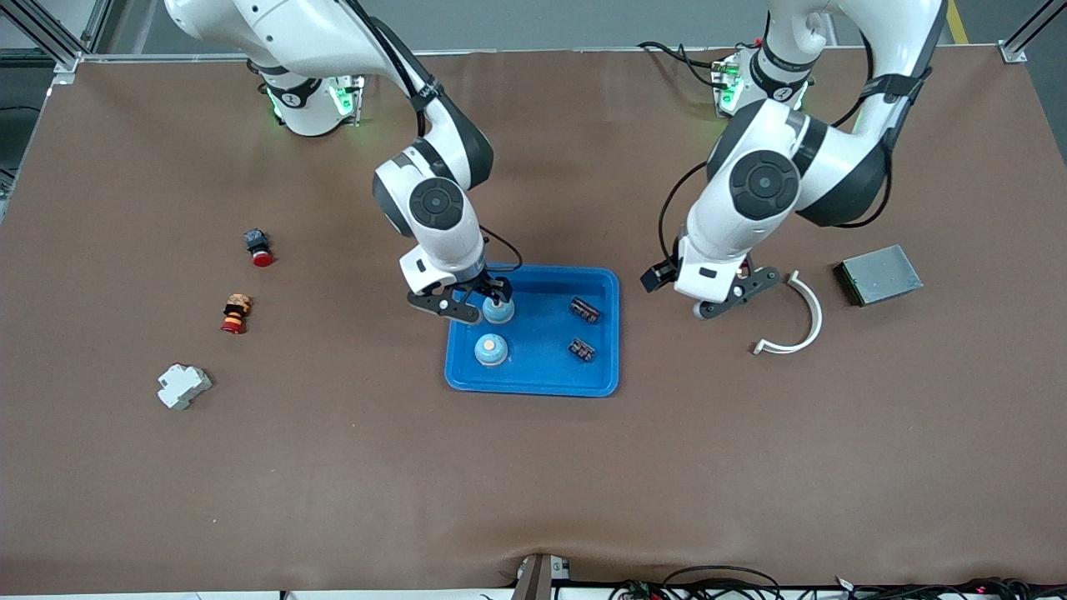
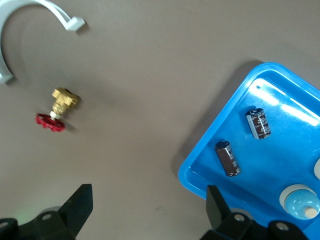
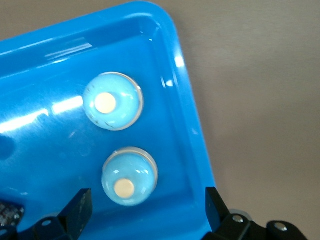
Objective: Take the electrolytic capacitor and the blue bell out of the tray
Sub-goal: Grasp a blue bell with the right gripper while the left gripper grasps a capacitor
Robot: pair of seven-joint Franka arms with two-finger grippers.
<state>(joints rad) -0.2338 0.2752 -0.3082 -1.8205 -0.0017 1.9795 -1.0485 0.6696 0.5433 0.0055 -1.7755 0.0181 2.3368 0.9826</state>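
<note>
The right gripper (image 1: 482, 305) hangs over the blue tray (image 1: 600, 379), fingers spread and empty, above the bell (image 1: 498, 310) farther from the front camera. The second bell (image 1: 491, 349) sits nearer the camera, beside the tray's rim at the right arm's end. Both are glossy pale-blue domes with cream buttons.

The left gripper (image 1: 733, 293) hovers over bare brown mat just off the tray's left-arm end, fingers (image 2: 80, 205) spread, holding nothing. Its wrist view alone reveals a brass valve with a red handwheel (image 2: 57, 109) lying under the arm, hidden in the front view.

Two dark cylindrical capacitors (image 1: 584, 310) (image 1: 581, 349) lie in the tray toward the left arm. A white curved plastic clip (image 1: 802, 320) rests near that gripper, well clear of the tray.
</note>
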